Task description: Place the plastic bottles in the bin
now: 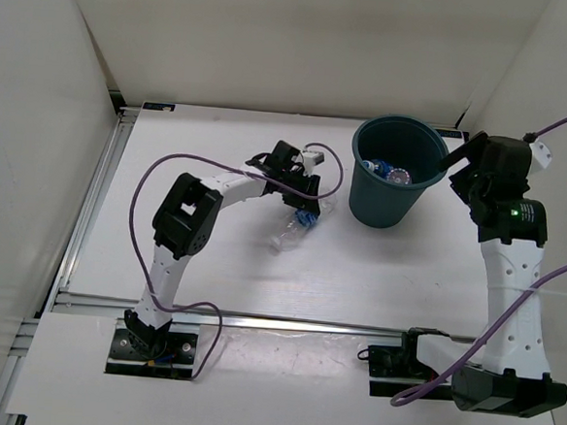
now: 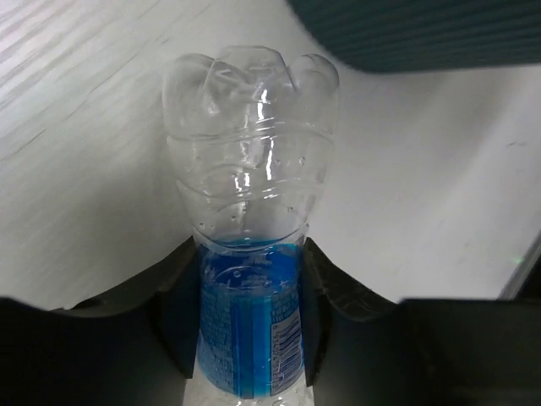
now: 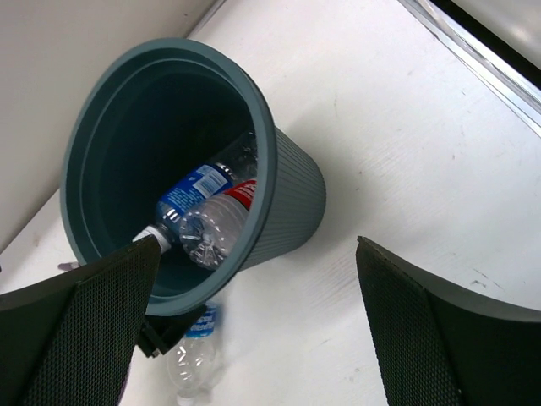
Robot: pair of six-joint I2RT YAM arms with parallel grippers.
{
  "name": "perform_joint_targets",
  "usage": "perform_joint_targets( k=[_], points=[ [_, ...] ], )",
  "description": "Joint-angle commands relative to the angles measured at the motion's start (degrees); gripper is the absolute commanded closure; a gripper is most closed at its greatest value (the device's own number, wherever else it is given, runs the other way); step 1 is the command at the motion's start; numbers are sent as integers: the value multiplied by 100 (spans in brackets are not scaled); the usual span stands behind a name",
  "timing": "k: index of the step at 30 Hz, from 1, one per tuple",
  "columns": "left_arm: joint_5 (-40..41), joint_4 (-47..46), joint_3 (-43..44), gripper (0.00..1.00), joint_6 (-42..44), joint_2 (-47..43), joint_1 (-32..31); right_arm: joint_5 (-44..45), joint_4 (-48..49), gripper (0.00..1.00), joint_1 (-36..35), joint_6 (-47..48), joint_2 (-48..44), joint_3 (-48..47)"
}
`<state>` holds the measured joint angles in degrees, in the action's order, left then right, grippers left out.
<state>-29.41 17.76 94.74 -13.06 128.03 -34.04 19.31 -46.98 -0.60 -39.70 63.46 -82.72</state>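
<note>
Roughly half done, I judge: a blue-labelled bottle [image 3: 193, 193] and a red-labelled bottle [image 3: 221, 218] lie in the teal bin [image 1: 393, 206], the left gripper [image 2: 249, 313] is clamped on a second blue-labelled bottle [image 1: 292, 234] on the table [image 1: 210, 285] at the bin's 8 o'clock, and the right gripper [image 3: 262, 338] hangs wide open and empty at its 3 o'clock.

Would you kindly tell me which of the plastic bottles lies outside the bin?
The blue-labelled bottle on the table, gripped by the left claw; the other blue-labelled bottle and the red-labelled bottle lie inside the bin.
</note>
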Motion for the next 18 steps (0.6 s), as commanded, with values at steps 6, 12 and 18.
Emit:
perform_joint_targets(
  k=[6, 12, 18],
  points=[
    [690, 342, 1295, 64, 261, -1386, 749, 371, 5, 0, 16, -134, -448, 431],
    [963, 342, 4670, 65, -608, -615, 961, 441, -162, 0, 16, -187, -633, 502],
    [1541, -2746, 4383, 58, -2946, -732, 751, 959, -531, 0, 16, -651, -685, 441]
  ],
)
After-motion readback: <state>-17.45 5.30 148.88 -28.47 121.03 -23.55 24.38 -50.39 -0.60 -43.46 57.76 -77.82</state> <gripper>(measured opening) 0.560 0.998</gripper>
